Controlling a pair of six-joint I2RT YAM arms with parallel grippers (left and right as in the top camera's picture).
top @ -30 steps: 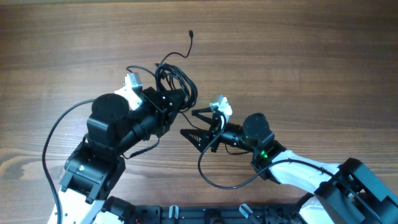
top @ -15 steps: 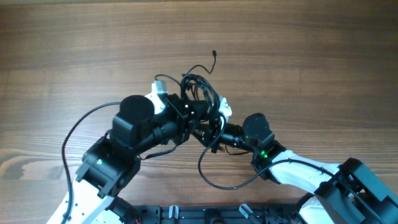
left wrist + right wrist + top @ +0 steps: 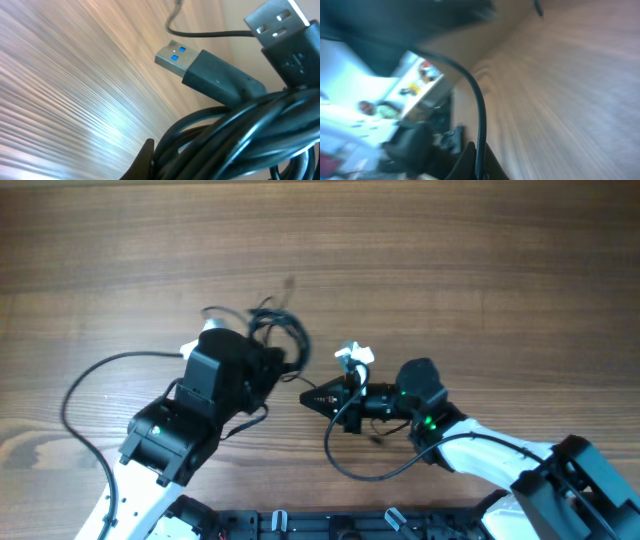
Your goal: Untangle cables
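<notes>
Drawn apart since a second ago. Clamps the cables [image 3: 283,335] in the left gripper [image 3: 270,360], USB plugs [image 3: 200,67] beside its fingertip [image 3: 142,157]. Pinches one strand [image 3: 479,110] from them in the closed right gripper [image 3: 308,396].

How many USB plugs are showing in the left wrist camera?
2. One plug with blue inserts is mid-frame, pointing left; a second plug sits in the upper right corner, partly cut off. Both stick out of the cable bundle, which may hide more.

Wood table [image 3: 480,250]: smooth grain, soft sheen. The cables [image 3: 235,140]: black plastic sheath, semi-gloss. USB plug [image 3: 172,56] at 11 o'clock of them: bright metal shell, blue insert, matt black body.
</notes>
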